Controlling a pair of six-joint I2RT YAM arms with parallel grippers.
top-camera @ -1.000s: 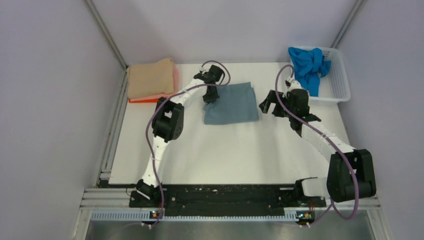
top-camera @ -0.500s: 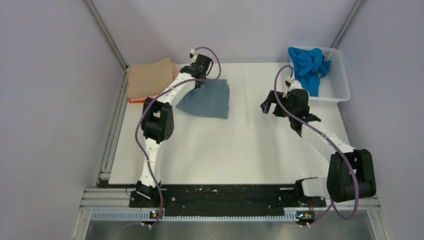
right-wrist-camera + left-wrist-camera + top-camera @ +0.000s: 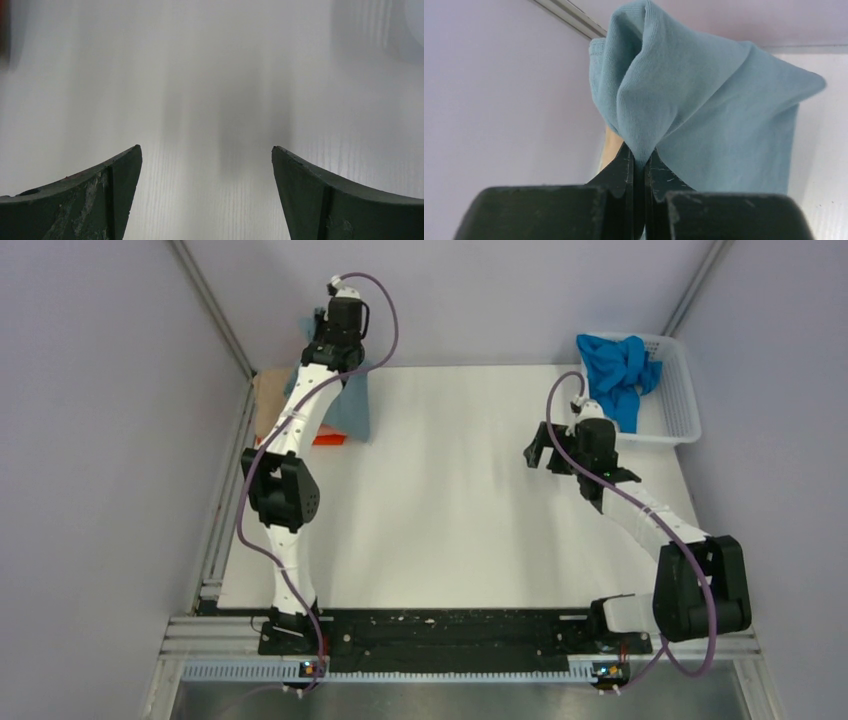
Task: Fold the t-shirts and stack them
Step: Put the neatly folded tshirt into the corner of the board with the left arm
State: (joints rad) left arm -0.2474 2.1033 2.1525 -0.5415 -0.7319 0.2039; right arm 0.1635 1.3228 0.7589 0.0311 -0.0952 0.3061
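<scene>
Left hand (image 3: 640, 159) pinches grey-blue shirt (image 3: 704, 115); basket (image 3: 678, 390) holds blue shirt (image 3: 614, 368).

Open table (image 3: 450, 500) between shirt stack (image 3: 266, 398), basket (image 3: 686, 412)

Soft, even light fell from overhead, leaving the white table (image 3: 450, 520) bright without glare, and the shadows under the arms were faint. In the left wrist view the grey-blue shirt (image 3: 704, 115) was sharp, its knit visible. In the right wrist view the table surface was smeared and blurry, with a dim grey shadow between the dark fingers (image 3: 100, 195).
</scene>
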